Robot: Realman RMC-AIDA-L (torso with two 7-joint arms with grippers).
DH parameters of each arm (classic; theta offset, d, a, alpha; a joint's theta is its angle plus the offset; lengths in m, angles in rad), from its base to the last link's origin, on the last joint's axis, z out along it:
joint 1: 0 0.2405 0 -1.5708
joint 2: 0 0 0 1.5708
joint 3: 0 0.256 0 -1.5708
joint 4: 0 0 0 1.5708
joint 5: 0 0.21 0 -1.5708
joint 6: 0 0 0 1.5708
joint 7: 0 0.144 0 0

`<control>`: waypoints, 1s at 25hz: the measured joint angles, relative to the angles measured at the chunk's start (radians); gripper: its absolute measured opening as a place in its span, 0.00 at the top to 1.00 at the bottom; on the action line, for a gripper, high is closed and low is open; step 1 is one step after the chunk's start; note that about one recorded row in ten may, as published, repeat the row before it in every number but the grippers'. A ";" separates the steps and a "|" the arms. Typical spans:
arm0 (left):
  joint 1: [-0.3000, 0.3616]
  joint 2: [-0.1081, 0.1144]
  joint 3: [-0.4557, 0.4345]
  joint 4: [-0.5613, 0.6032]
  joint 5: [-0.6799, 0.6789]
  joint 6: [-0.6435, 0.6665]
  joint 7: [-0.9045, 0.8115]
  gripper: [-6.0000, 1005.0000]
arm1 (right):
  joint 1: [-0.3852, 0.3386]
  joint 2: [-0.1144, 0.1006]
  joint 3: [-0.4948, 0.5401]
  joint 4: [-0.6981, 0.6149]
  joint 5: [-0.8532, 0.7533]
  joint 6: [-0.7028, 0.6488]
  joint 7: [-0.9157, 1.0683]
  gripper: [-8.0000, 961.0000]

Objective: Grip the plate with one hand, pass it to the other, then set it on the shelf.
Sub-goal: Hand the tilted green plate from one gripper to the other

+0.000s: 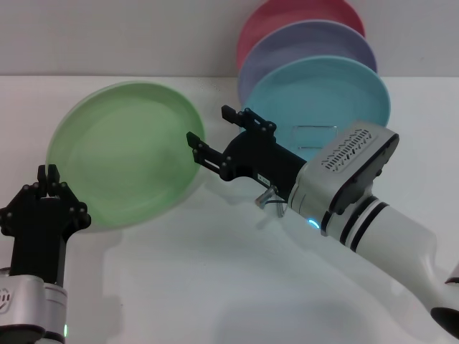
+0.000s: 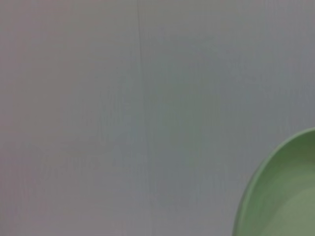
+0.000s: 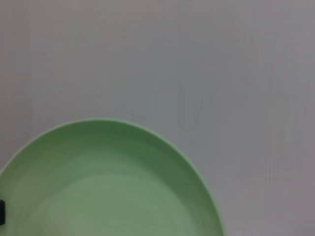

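Note:
The light green plate [image 1: 125, 154] hangs tilted above the white table, its face turned towards me. My left gripper [image 1: 49, 173], low on the left, is shut on the plate's lower left rim. From the right, my right gripper [image 1: 209, 126] stands open at the plate's right rim, with one finger [image 1: 203, 149] over the edge and the other farther back. The shelf [image 1: 268, 196] shows only as bits of silver wire under the right gripper. The plate fills the low part of the right wrist view [image 3: 108, 187] and a corner of the left wrist view [image 2: 285, 191].
A turquoise plate [image 1: 323, 100], a lavender plate [image 1: 308, 44] and a pink plate [image 1: 294, 16] stand upright one behind the other at the back right. The right arm's grey vented housing [image 1: 348, 168] reaches across the table in front of them.

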 joint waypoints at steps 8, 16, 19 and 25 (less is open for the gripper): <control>0.004 0.000 0.003 -0.020 -0.010 0.002 0.007 0.96 | 0.008 0.001 0.004 0.000 0.000 0.003 0.000 0.23; 0.007 0.000 0.008 -0.032 -0.013 0.002 0.008 0.96 | 0.008 0.000 0.004 0.004 -0.001 0.004 0.000 0.23; 0.007 0.000 0.012 -0.037 -0.013 0.002 0.009 0.96 | 0.007 0.000 0.004 0.004 -0.001 0.004 0.000 0.27; 0.007 0.000 0.015 -0.038 -0.013 0.002 0.009 0.96 | 0.004 0.000 0.001 0.005 -0.001 0.004 0.000 0.51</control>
